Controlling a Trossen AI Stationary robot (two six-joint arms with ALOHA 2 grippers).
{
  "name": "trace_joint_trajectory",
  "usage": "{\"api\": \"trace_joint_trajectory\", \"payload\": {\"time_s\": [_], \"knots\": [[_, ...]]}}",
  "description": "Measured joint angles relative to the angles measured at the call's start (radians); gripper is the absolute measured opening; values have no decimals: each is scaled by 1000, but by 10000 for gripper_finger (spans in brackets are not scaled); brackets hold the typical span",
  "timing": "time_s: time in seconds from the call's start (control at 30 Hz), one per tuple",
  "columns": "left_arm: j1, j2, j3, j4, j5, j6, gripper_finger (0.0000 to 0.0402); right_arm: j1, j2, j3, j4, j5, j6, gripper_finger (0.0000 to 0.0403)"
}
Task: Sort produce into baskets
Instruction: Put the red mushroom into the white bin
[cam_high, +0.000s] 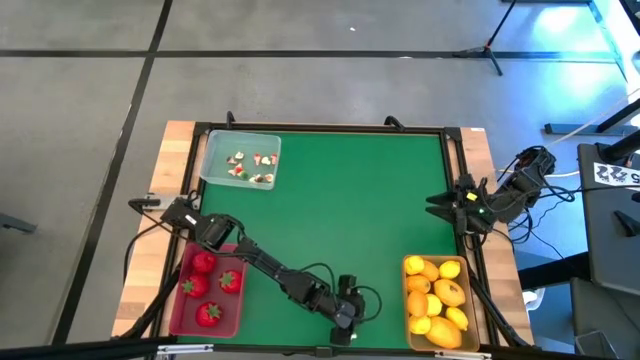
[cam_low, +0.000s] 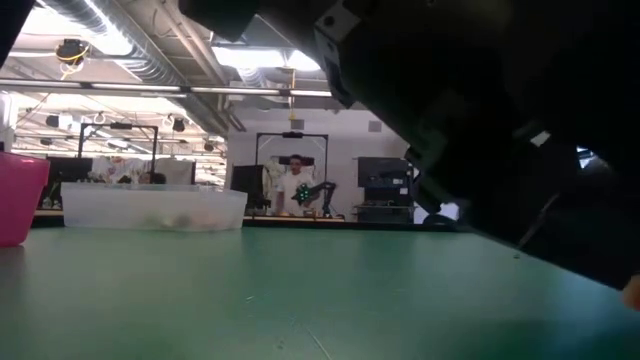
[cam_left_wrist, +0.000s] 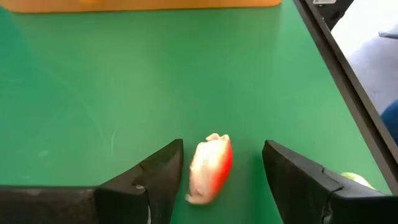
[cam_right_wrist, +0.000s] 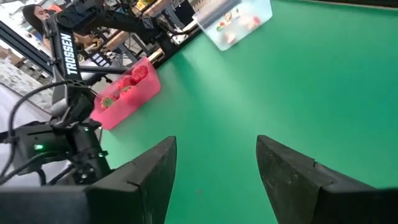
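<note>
Looking straight down, the high view lists a green felt-covered table (cam_high: 340, 210) with three baskets: a clear translucent plastic tray (cam_high: 240, 159) at 11 o'clock holding tiny white-and-red bits (cam_high: 250, 166); a pinkish-red plastic tray (cam_high: 207, 290) at 8 o'clock holding four red toy strawberries (cam_high: 204, 264); a tan-yellow plastic tray (cam_high: 437, 299) at 5 o'clock filled with yellow and orange lemon-like ovals (cam_high: 436, 297). Left gripper (cam_high: 344, 318) sits low at 6 o'clock near the table's front edge, its dark arm stretching from the pinkish-red tray's side; right gripper (cam_high: 437, 203) waits at 3 o'clock by the table's edge, clear of the trays. Low view: the clear tray (cam_low: 153, 208) and a corner of the pinkish-red tray (cam_low: 20, 198) stand at 9 o'clock, a dark arm fills 1 to 4 o'clock, and a person shows far off in the room. Left wrist view: left gripper (cam_left_wrist: 222, 180) stands open, its two dark fingers (cam_left_wrist: 155, 177) either side of one white-and-red bit (cam_left_wrist: 210, 168) lying on the green surface, neither finger touching it; the tan-yellow tray's rim (cam_left_wrist: 149, 5) lies beyond. Right wrist view: right gripper (cam_right_wrist: 216, 174) open and empty above bare green; the pinkish-red tray (cam_right_wrist: 127, 94) with strawberries and the clear tray (cam_right_wrist: 236, 22) lie farther off.
</note>
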Motion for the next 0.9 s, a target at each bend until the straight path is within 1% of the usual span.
{"api": "trace_joint_trajectory", "payload": {"time_s": [0.17,0.27,0.67,0.8,0.9], "knots": [[0,0,0,0,-1,-3,217,0,0,-2,40,-23,15,221],[0,0,0,0,-2,-4,208,0,0,-2,64,-44,10,221],[1,0,0,-23,-6,-3,111,0,0,-2,78,-51,6,221],[8,-15,0,-47,7,15,90,0,0,-2,78,-51,6,221],[18,-61,-1,-107,16,39,82,0,0,-2,78,-51,6,221]]}}
